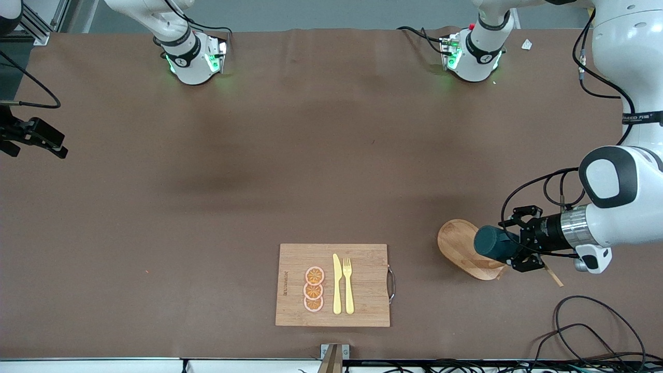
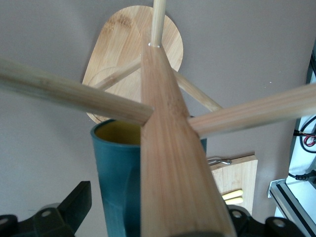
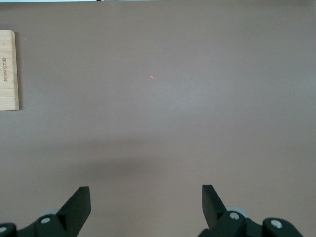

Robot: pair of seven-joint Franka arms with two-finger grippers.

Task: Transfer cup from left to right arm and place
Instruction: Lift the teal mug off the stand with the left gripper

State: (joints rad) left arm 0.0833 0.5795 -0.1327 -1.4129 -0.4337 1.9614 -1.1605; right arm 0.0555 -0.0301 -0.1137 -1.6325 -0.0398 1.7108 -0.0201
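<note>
The dark teal cup (image 1: 492,243) hangs on a wooden mug rack whose oval base (image 1: 456,241) stands toward the left arm's end of the table. In the left wrist view the cup (image 2: 116,173) shows its yellowish inside, beside the rack's thick post (image 2: 168,148) and pegs. My left gripper (image 1: 512,245) is at the rack, open, with the cup between its fingers; one finger (image 2: 74,207) stands just beside the cup wall, and the other shows beside the post. My right gripper (image 1: 49,145) waits open over bare table at the right arm's end; it also shows in the right wrist view (image 3: 145,197).
A wooden cutting board (image 1: 290,259) with three orange slices (image 1: 314,289), a yellow knife (image 1: 337,285) and a yellow fork (image 1: 348,285) lies near the front edge. Its edge shows in the right wrist view (image 3: 7,69). Cables (image 1: 595,321) lie near the rack.
</note>
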